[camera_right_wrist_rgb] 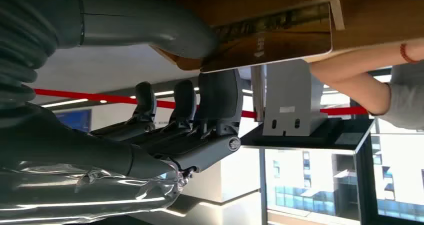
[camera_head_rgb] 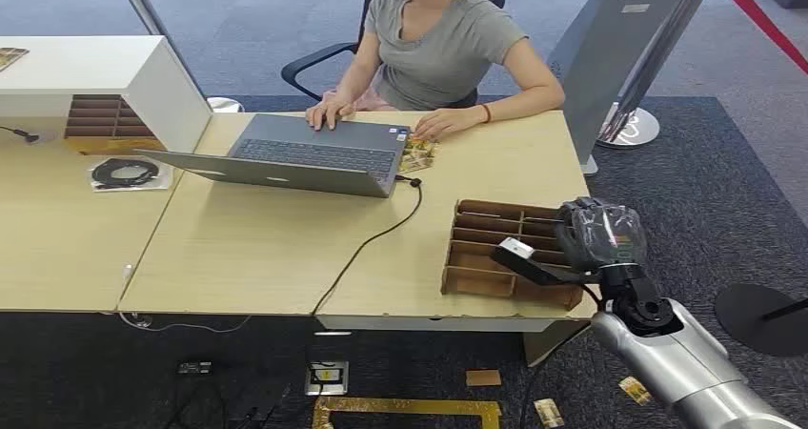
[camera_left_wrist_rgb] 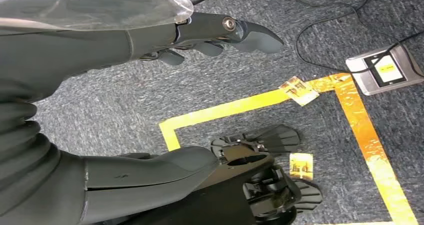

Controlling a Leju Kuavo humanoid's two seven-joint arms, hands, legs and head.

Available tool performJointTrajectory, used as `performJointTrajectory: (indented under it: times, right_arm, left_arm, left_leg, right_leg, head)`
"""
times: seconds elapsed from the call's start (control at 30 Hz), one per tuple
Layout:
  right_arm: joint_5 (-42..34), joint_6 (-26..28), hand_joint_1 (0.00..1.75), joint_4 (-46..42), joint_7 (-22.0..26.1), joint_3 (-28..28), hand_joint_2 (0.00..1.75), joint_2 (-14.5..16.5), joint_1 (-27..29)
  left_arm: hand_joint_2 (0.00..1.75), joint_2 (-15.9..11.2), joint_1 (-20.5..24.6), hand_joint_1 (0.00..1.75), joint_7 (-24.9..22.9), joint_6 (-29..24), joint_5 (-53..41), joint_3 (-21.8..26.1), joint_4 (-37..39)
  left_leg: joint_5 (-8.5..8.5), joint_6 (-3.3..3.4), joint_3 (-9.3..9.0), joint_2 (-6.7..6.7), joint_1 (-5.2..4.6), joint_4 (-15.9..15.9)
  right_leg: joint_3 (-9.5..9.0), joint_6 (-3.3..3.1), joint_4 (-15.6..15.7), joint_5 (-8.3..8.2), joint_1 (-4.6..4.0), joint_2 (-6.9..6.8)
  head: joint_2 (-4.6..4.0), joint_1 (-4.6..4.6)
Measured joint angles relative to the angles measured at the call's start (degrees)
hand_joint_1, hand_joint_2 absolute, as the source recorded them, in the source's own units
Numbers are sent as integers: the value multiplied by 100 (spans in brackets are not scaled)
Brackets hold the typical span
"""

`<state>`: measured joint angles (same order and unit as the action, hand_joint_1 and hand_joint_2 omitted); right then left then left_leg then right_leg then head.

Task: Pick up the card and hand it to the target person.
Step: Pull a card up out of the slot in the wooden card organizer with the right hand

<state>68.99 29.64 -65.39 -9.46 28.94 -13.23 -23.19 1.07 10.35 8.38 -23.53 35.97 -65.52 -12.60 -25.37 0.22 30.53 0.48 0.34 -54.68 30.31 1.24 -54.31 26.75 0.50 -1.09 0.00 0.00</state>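
We see our right robot hand (camera_head_rgb: 598, 236), wrapped in clear crinkled plastic, raised over the brown wooden slotted organizer (camera_head_rgb: 495, 248) at the near right of the pale tabletop (camera_head_rgb: 276, 248), pinching a glossy flat card (camera_right_wrist_rgb: 272, 37) between thumb and fingers. The card's printing is too blurred to read. Our left robot hand (camera_left_wrist_rgb: 150, 100) hangs over grey carpet (camera_left_wrist_rgb: 125, 95), fingers apart, holding nothing.

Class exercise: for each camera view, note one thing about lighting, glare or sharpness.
Head view: even indoor light, sharp, with glare on the plastic-wrapped right hand. Left wrist view: left hand evenly lit over sharp carpet. Right wrist view: bright windows behind, card dim and reflective.
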Motion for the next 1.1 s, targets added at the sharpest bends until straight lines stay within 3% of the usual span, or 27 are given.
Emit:
performJointTrajectory:
  times: [0.17, 0.37, 0.47, 0.77, 1.1]
  right_arm:
    - [112, -104, 108, -94, -21, 41, 175, -11, -3]
    - [170, -107, 146, -278, -6, 65, 175, -33, -44]
    - [145, -50, 156, -367, 0, 62, 175, -23, -84]
    - [250, 70, 162, -634, -135, 12, 175, -31, -125]
    - [382, 19, 171, -2126, -415, -314, 175, -385, 237]
  left_arm:
    - [175, -4, -8, 0, 31, -37, 16, 30, 0]
    - [175, -2, -20, 0, 70, -102, 42, 77, 3]
    - [175, 0, -19, 0, 75, -121, 45, 85, 4]
    - [175, -5, 9, 0, 70, -94, 28, 79, 5]
    - [175, -1, 13, 0, 2, -120, -38, 34, 10]
  left_leg:
    - [0, 0, -1, 3, 0, 1]
    - [-1, 0, -2, 3, 0, -1]
    - [-2, 0, -1, 6, -1, -1]
    - [0, 0, 4, 8, -1, -3]
    - [-3, 0, 9, -10, -2, -11]
  right_leg:
    - [0, -1, 0, -1, 0, 4]
    - [0, 0, -1, 0, 0, 4]
    - [2, 0, -2, 1, 1, 6]
    - [8, 0, -5, -2, 1, 9]
    - [8, -1, -11, 6, 2, -5]
  head:
    - [0, 0]
    - [0, 0]
    - [0, 0]
    - [0, 0]
    - [0, 0]
